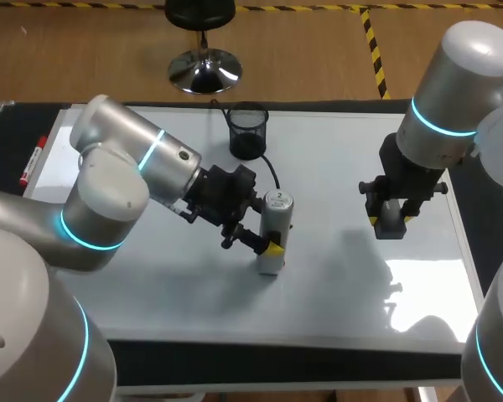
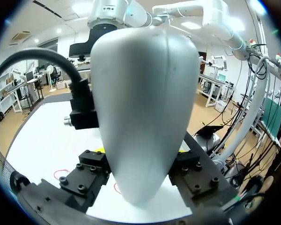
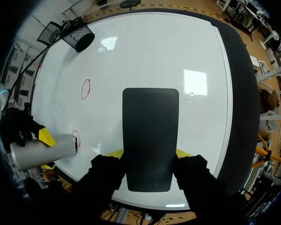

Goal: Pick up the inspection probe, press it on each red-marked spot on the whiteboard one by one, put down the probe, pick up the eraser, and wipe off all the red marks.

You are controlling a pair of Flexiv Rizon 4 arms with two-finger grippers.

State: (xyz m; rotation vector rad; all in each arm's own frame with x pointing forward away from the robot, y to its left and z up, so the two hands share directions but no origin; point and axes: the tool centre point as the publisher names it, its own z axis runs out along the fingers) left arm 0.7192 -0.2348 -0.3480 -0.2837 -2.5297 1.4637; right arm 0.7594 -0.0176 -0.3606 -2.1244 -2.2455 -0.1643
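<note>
Red ink shows on the whiteboard (image 1: 344, 285) as 2 rings in the right wrist view: the first ring (image 3: 76, 139) sits right at the tip of the probe (image 1: 277, 213), and the second ring (image 3: 85, 89) lies apart from it, toward the mesh cup (image 1: 248, 131).

The left hand (image 1: 268, 248) is clamped on the lower body of the probe from 2 sides. It holds the probe upright near the middle of the board with its foot down on the surface, or very nearly so (the exact contact is hidden).

The right hand (image 1: 391, 219) is closed on the eraser (image 1: 391, 228), a dark block. It hangs over the board's right part, well apart from the probe.

I judge the pressing step to be in hand, with the probe at the first ring. The next move calls for a straight lift, a short carry toward the cup, and a square press on the second ring. After that the probe must be set down on the counter. The eraser already sits in the right hand, so wiping needs no pick-up.
</note>
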